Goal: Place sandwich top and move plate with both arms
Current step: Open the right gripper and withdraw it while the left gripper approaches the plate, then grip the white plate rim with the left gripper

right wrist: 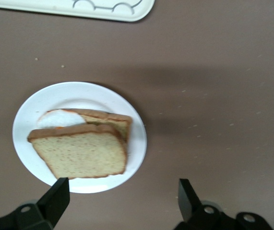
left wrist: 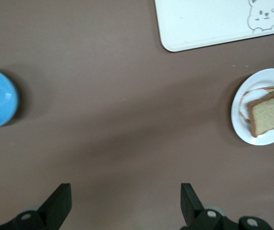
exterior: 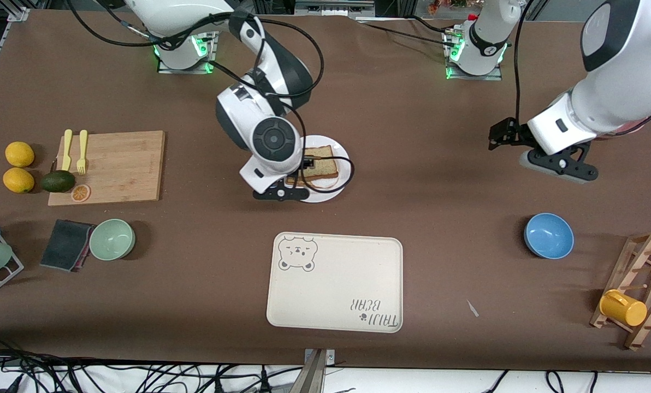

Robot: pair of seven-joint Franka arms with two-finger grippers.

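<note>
Since the sandwich top [right wrist: 81, 155] already lies on the egg slice [right wrist: 103, 120] on the plate [right wrist: 41, 103], the step in hand, I judge, is moving the plate w/ both arms. The plate stands mid-table, farther from the front camera than the bear tray [exterior: 336, 284].

My right gripper [right wrist: 122, 191] is well above the plate's edge, fingers spread, holding nothing. My left gripper [left wrist: 126, 199] hangs over bare table toward the left arm's end, well apart from the plate, also spread and empty; the blue bowl [exterior: 548, 235] is near it.

To do it well: bring the left gripper to the plate rim facing my right one, pinch both rims at the same height, lift level and slow. The top slice sits a bit shifted, so any tilt may slide it off.
</note>
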